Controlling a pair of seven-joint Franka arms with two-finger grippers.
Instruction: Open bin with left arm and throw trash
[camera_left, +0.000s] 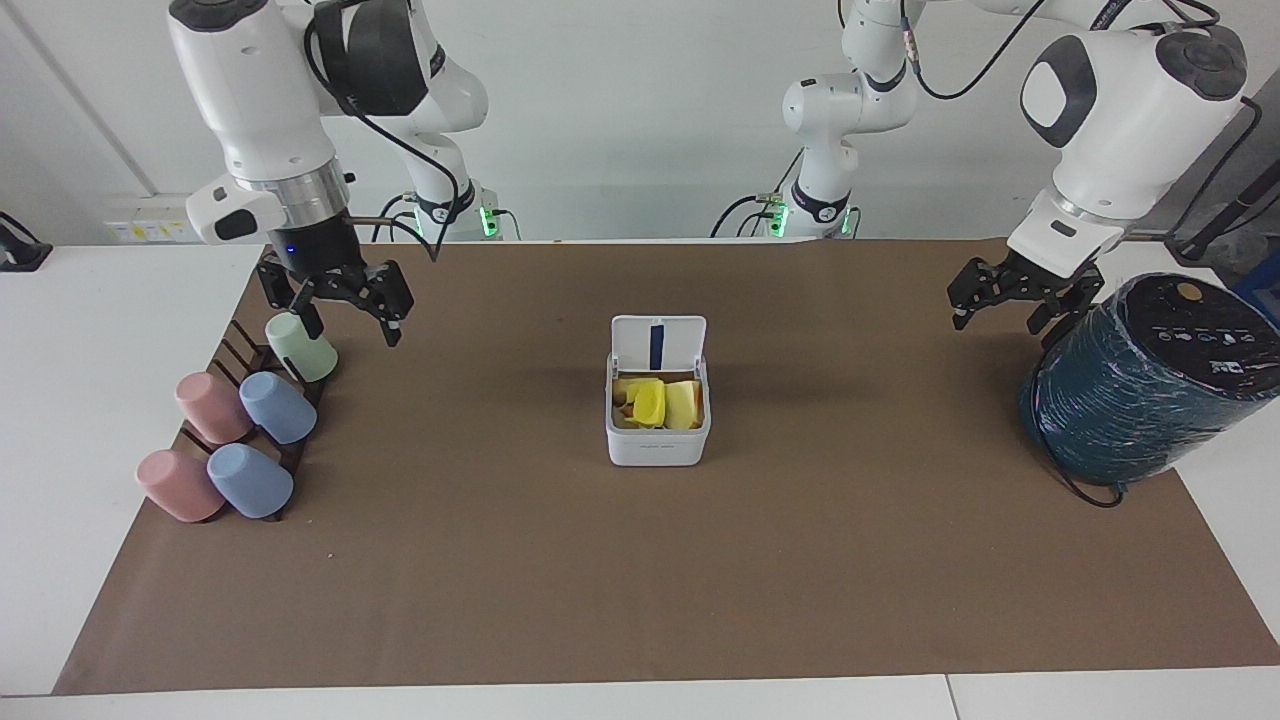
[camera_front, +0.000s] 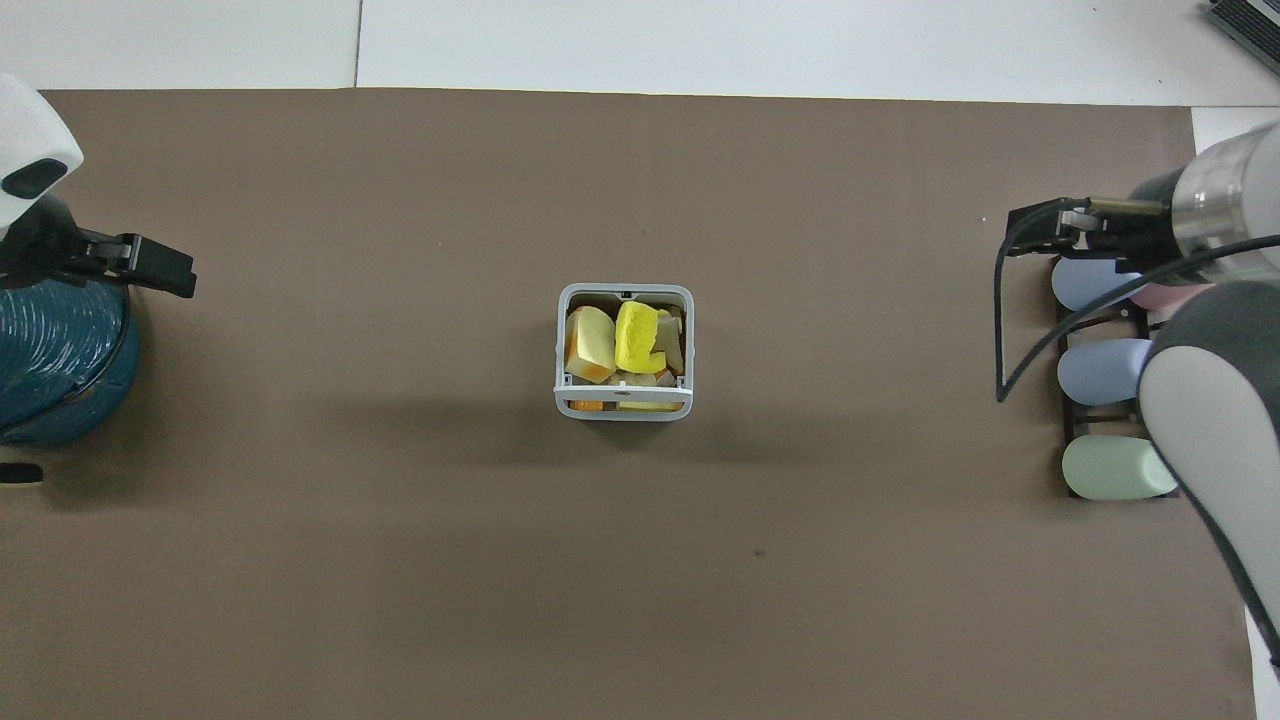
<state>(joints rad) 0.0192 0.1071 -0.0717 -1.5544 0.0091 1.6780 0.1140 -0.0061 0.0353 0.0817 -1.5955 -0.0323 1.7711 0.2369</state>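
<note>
The white bin (camera_left: 657, 445) stands in the middle of the brown mat with its lid (camera_left: 658, 343) tipped up open. In it lies the trash: a yellow chunk (camera_left: 648, 402), a cream chunk and a yellow-and-orange chunk (camera_left: 684, 405). The overhead view shows the bin (camera_front: 622, 405) with the yellow chunk (camera_front: 634, 335) and the yellow-and-orange chunk (camera_front: 590, 340) inside. My right gripper (camera_left: 340, 305) is open and empty, raised over the edge of the cup rack; it also shows in the overhead view (camera_front: 1040, 225). My left gripper (camera_left: 1010, 300) is open and empty, beside the teal cylinder, as the overhead view (camera_front: 160, 270) also shows.
A big dark teal wrapped cylinder (camera_left: 1140, 390) stands at the left arm's end of the mat. A dark rack with several pastel cups (camera_left: 245, 420) lying on it sits at the right arm's end. White table shows around the mat.
</note>
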